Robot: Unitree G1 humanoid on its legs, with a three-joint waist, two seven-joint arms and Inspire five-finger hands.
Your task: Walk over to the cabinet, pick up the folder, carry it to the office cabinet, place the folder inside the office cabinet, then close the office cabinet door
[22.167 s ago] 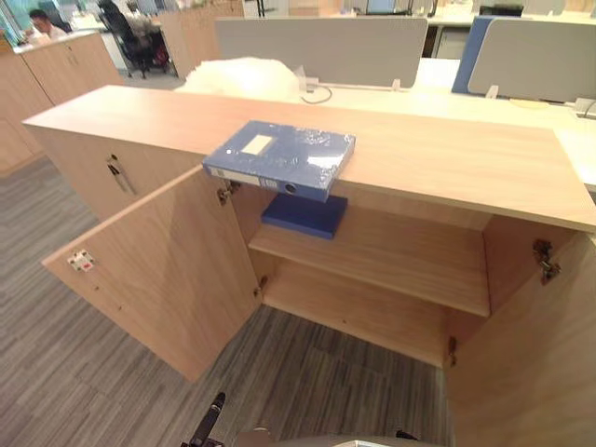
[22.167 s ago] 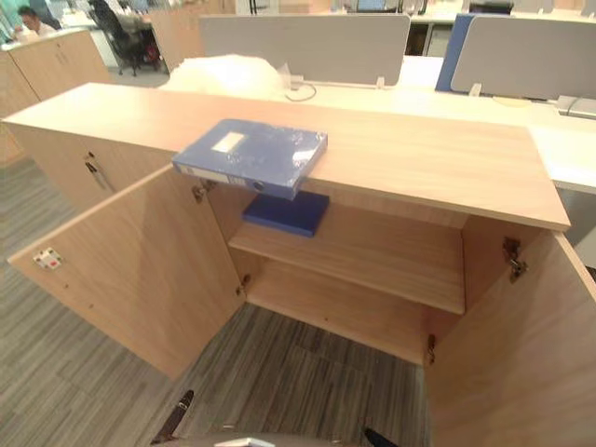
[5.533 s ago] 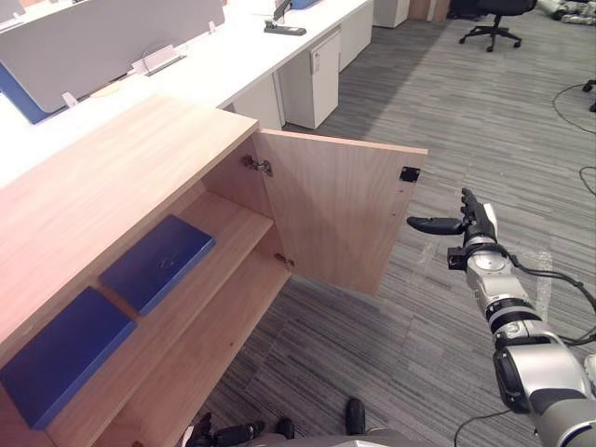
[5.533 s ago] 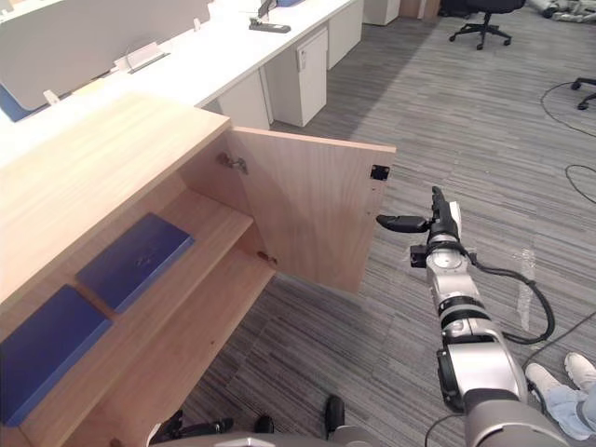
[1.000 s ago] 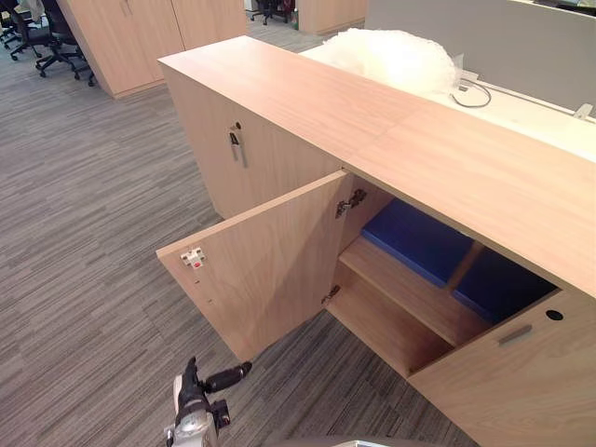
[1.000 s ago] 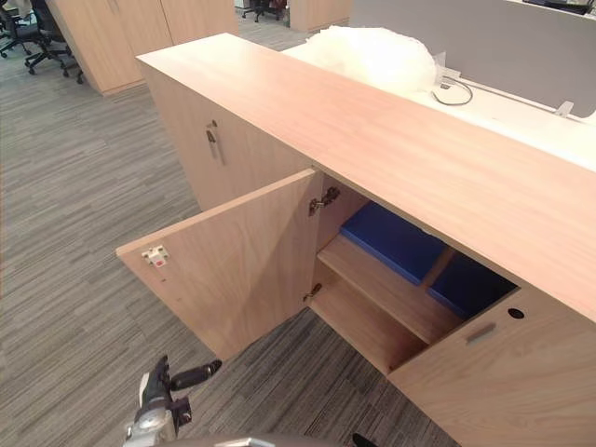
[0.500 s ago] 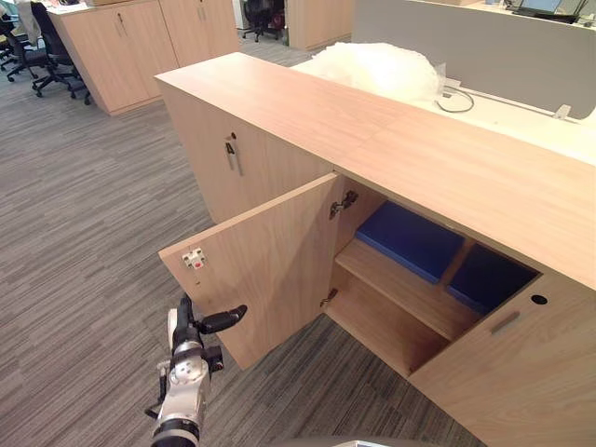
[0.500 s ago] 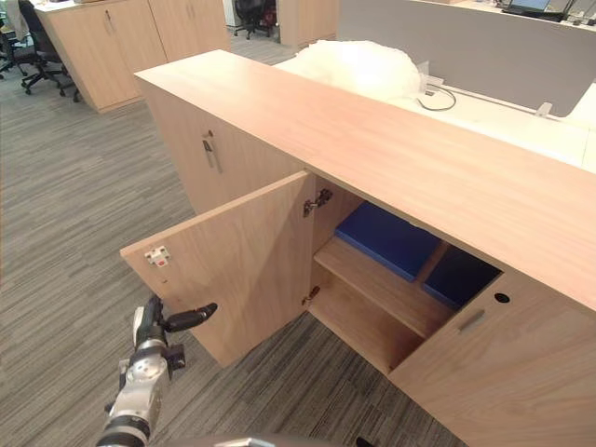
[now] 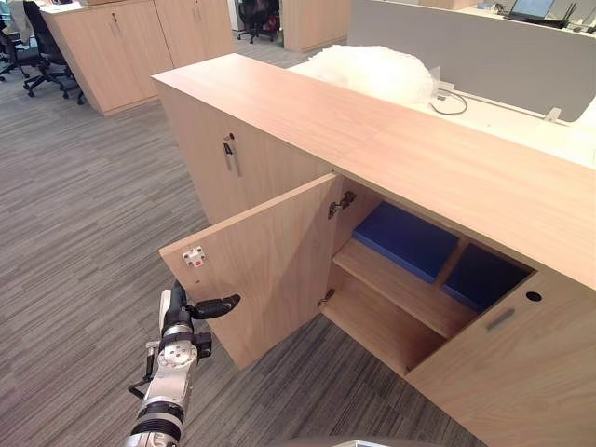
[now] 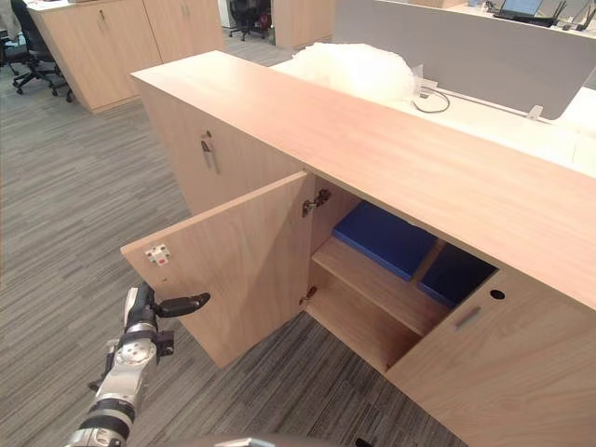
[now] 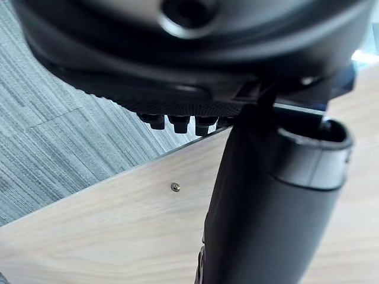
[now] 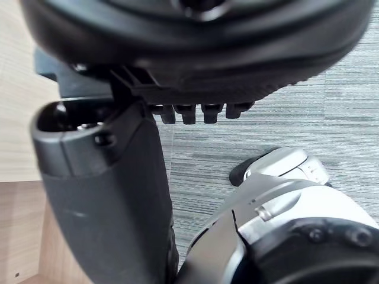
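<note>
With the folder (image 9: 484,277) shelved in the office cabinet (image 9: 372,140), the left hand (image 9: 179,317), open and empty, has risen beside the left door (image 9: 270,256), apparently to push it shut.

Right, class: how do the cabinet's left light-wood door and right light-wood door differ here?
The left light-wood door stands swung wide open; the right light-wood door is shut or nearly so. The left door shows its inner face with a small white catch; the right door shows its outer face with a slim handle and a round hole. Both have the same pale wood finish.
</note>
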